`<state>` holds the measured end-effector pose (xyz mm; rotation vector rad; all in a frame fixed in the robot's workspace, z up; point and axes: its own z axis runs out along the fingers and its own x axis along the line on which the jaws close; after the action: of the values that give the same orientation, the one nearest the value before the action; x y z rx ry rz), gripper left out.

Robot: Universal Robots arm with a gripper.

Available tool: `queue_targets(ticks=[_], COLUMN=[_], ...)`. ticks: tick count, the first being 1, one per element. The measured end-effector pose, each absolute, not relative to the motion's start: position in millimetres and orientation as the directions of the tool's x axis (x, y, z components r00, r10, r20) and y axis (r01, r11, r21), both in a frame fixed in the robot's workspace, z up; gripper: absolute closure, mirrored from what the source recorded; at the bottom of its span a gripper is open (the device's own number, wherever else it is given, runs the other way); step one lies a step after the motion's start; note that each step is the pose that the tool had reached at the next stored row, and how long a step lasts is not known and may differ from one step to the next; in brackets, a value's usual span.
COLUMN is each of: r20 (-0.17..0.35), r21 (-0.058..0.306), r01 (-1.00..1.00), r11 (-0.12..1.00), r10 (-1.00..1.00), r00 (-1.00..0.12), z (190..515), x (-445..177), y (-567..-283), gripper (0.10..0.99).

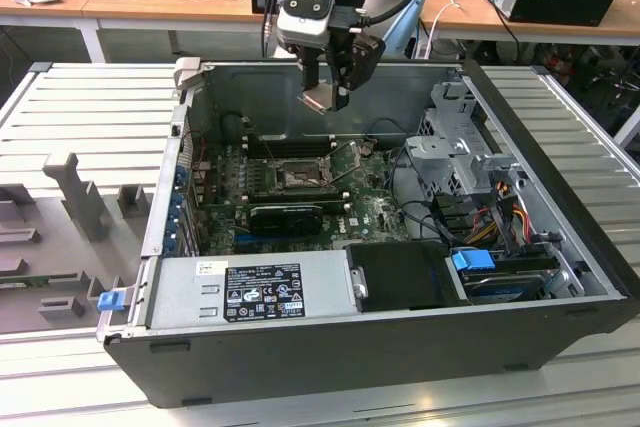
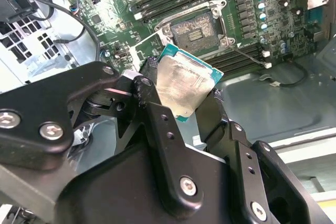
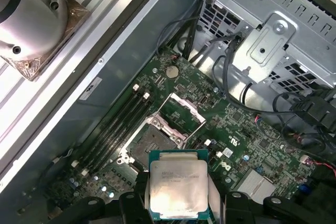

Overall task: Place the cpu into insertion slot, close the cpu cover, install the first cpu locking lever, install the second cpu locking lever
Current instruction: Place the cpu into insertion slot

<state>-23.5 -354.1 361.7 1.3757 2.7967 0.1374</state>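
My gripper (image 1: 326, 95) hangs above the open computer case, shut on the cpu (image 1: 321, 100). The cpu is a flat square chip with a pale silver face and green edge, pinched by two opposite edges between the black fingers (image 2: 151, 90) in both wrist views (image 3: 177, 191). The insertion slot (image 3: 153, 144) lies bare on the green board below and ahead of the chip, its dark centre showing (image 2: 195, 29) (image 1: 297, 176). The cpu cover (image 3: 182, 110), a thin metal frame, stands swung up beside the slot. A thin wire lever (image 2: 247, 56) sticks out from the socket.
Black memory slots (image 3: 118, 124) run alongside the slot. A black ribbed heatsink block (image 1: 286, 215) sits just in front of it. A grey drive cage (image 1: 458, 147) and cables are on the exterior view's right, and the power supply (image 1: 250, 287) is at the front.
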Motion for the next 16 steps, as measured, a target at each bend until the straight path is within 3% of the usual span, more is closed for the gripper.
queue_targets(ticks=[16], r20=[0.019], r21=[0.088], r01=[0.844], r11=[0.53], r10=[0.846], r00=[-0.533], z=[361.6], x=[-23.5], y=[-354.1], gripper=[0.553])
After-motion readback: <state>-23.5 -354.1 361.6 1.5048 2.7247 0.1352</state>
